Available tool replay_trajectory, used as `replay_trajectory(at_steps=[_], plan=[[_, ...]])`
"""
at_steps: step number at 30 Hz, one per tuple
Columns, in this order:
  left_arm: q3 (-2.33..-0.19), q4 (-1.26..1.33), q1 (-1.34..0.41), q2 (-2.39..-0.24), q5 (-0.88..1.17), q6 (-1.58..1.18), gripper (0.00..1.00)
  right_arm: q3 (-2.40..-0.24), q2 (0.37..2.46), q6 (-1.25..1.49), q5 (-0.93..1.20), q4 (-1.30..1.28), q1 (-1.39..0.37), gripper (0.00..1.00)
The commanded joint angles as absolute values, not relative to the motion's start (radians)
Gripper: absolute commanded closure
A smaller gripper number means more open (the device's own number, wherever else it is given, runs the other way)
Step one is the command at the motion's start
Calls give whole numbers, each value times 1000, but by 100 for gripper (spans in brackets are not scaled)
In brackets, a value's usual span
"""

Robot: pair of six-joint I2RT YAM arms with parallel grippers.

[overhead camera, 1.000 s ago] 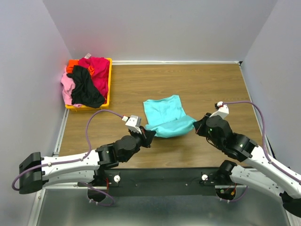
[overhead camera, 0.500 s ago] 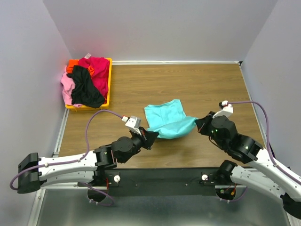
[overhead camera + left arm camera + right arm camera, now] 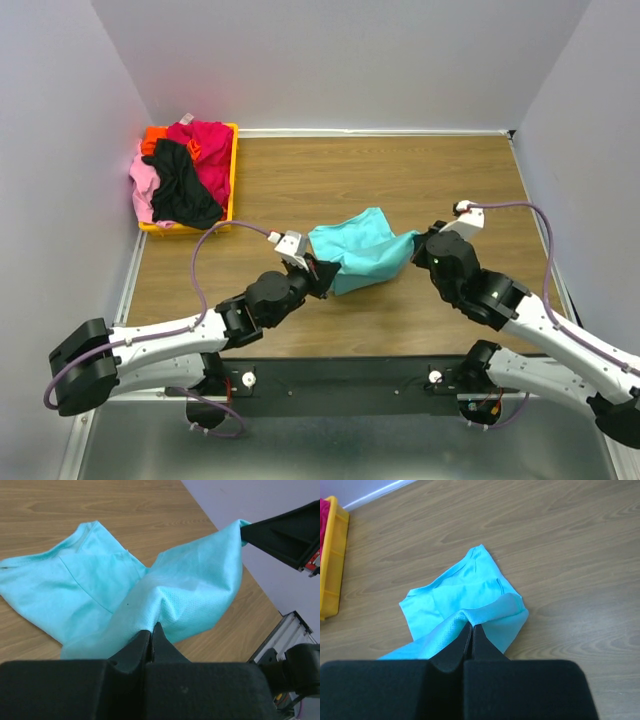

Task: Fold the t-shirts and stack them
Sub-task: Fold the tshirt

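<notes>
The turquoise t-shirt (image 3: 362, 250) lies at the middle of the wooden table, its near edge lifted and carried over the rest. My left gripper (image 3: 320, 273) is shut on its near left corner (image 3: 150, 607). My right gripper (image 3: 418, 247) is shut on its near right corner (image 3: 480, 615). The collar end lies flat on the wood (image 3: 470, 575). The magenta-red (image 3: 207, 150), black (image 3: 180, 185), pink (image 3: 143, 185) and orange (image 3: 153, 138) shirts are heaped in the bin at the far left.
A yellow-orange plastic bin (image 3: 232, 175) holds the shirt heap at the far left by the wall; its corner shows in the right wrist view (image 3: 332, 570). Grey walls close the table at the back and both sides. The right arm's fingers show in the left wrist view (image 3: 285, 532).
Both grippers have moved away from me and inward with the shirt's near edge, folding it further over the flat part. The visible flat area of the shirt has shrunk.
</notes>
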State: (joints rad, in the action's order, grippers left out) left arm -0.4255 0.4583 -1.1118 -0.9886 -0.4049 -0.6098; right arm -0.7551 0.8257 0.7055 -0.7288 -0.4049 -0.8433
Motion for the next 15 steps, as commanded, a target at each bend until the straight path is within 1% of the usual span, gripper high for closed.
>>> replay_trajectory(at_steps=[1,8,10,11,15], plan=[[-419,572,-1048,-983,-327,-584,100,-802,897,661,-837,-298,-847,99],[-377,689,-947,-1052,-175,-594,100,-873,1055,586,-908,-192,-847,99],[-367,748,-916,-1090,-135,-598,100,-899,1135,559,-913,-155,-844,99],[-367,749,-916,-1104,-121,-598,100,-899,1135,551,-913,-141,-844,99],[-347,856,-832,-1170,-61,-615,100,-946,1267,514,-881,-84,-807,99]])
